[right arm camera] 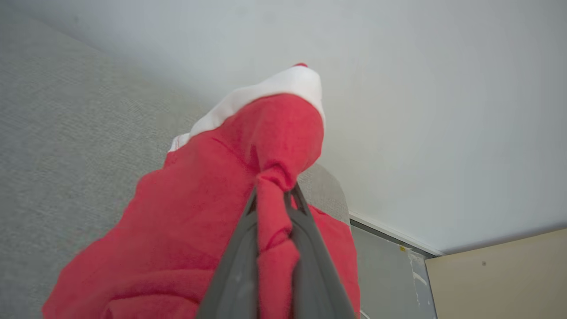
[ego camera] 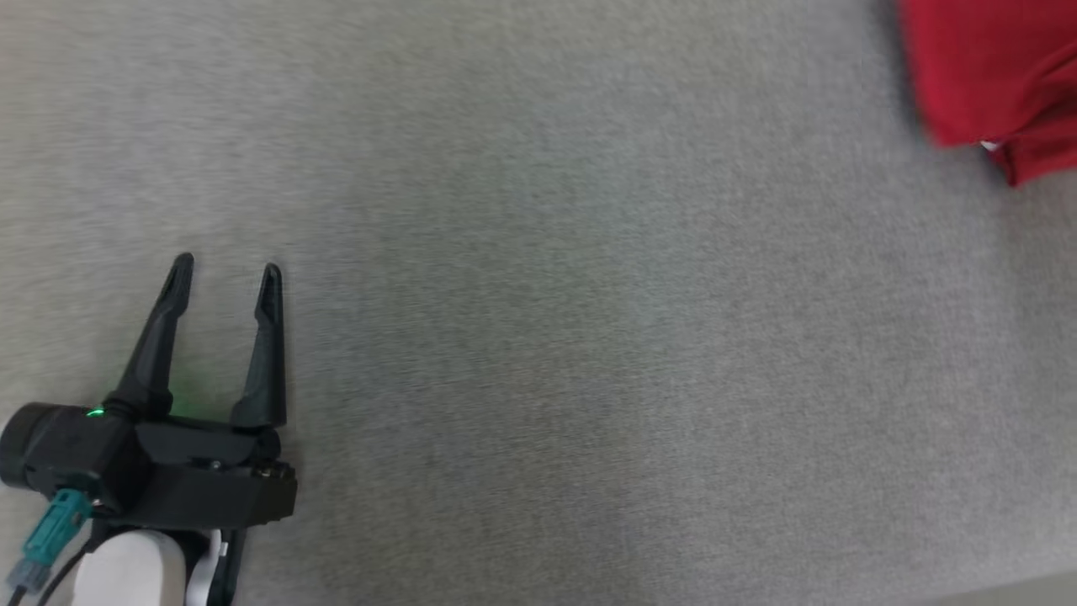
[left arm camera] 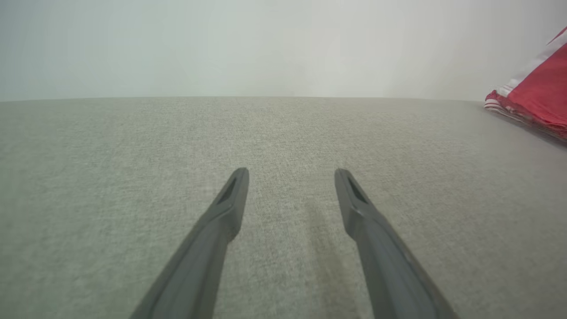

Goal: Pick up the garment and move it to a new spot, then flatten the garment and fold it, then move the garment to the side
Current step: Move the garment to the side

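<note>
red garment [right arm camera: 212,212], white trim, upper right of the head view, pinched in the closed right gripper [right arm camera: 273,197]. left gripper [ego camera: 225,276], lower left, spread wide and empty over the grey table [ego camera: 538,337].

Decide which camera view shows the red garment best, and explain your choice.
The right wrist view: the red garment spreads across its centre, a fold clamped in the right gripper, white trim on top. The head view catches a blurred corner at the upper right; the left wrist view, a striped edge at the far right.
</note>
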